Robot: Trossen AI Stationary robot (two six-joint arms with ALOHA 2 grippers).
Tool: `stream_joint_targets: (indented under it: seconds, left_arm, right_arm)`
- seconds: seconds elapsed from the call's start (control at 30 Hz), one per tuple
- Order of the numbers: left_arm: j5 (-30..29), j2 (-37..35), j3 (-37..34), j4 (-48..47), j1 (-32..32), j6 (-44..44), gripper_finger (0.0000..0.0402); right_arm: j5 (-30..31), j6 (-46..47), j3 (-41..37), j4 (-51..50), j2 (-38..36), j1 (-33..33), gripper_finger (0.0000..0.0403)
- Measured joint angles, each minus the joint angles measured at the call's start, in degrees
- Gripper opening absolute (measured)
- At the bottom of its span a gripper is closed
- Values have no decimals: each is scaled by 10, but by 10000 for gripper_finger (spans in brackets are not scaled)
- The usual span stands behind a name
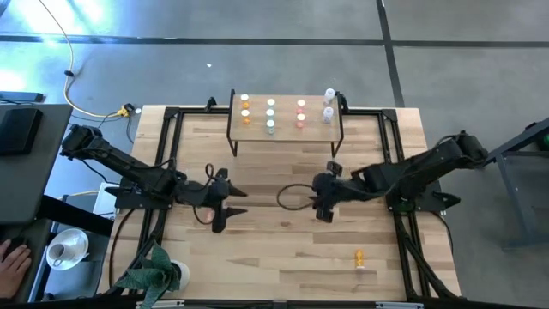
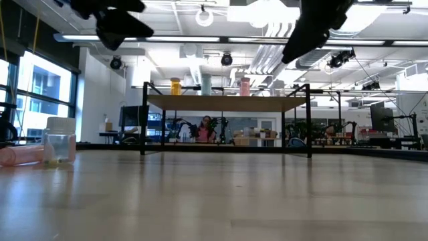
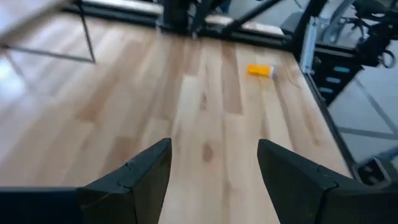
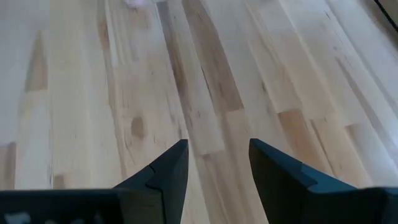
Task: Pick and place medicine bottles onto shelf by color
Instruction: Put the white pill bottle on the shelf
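The shelf stands at the table's far middle. On its top, medicine bottles stand in rows by color: orange, green and pale, red, clear. One orange bottle lies on its side near the table's front right. In the low view a clear bottle stands at the left, with a pink one lying beside it. My left gripper hovers open over the table's left middle. My right gripper hovers open over the middle. Neither has anything between its fingers.
A black metal frame runs along the table's left, right and far sides. A cable loop lies by my right gripper. A potted plant sits at the front left corner. Bare wood stretches along the near side.
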Motion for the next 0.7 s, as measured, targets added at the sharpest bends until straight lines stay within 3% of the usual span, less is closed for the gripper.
stream_joint_targets:
  seconds: [0.3,0.7]
  left_arm:
    - [-93,5,0,-71,-95,-148,227]
    - [-167,5,0,-216,-146,-280,227]
  right_arm:
    - [70,31,-48,127,0,66,161]
    - [212,37,-49,183,0,120,161]
